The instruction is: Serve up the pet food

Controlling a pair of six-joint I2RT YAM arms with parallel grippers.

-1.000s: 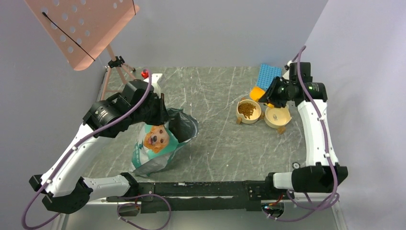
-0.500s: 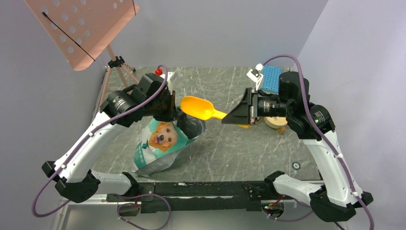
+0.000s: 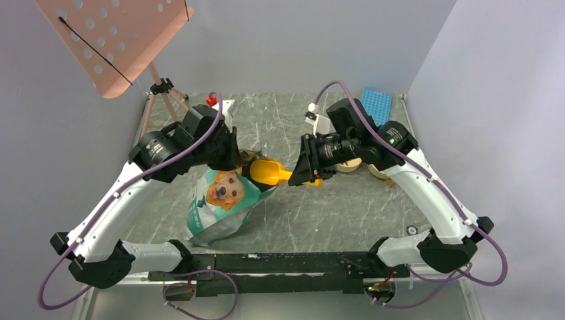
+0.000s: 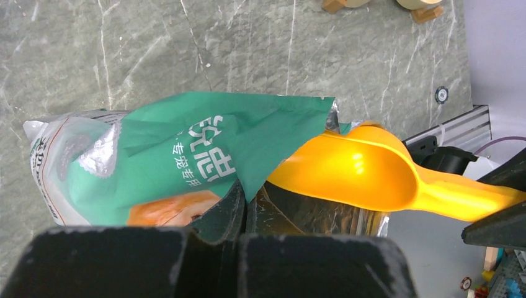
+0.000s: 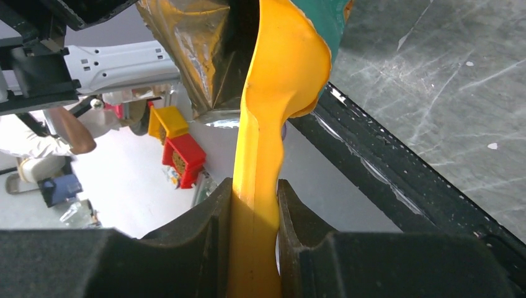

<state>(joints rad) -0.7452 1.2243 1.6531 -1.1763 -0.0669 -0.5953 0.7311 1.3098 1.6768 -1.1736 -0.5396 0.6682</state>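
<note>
Pinching the rim of the green-silver foil dog-picture bag (image 4: 186, 146) in the left gripper (image 4: 240, 211), toward the left edge of the counter (image 3: 313, 193), to keep its mouth open. Clamping the handle of the orange plastic scoop (image 5: 286, 62) in the right gripper (image 5: 254, 194), aimed inside. No sight of the dark-brown kibble pet food, presumably within.

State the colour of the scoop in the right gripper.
The scoop is a glossy orange-yellow all over, seen best in the left wrist view.
</note>
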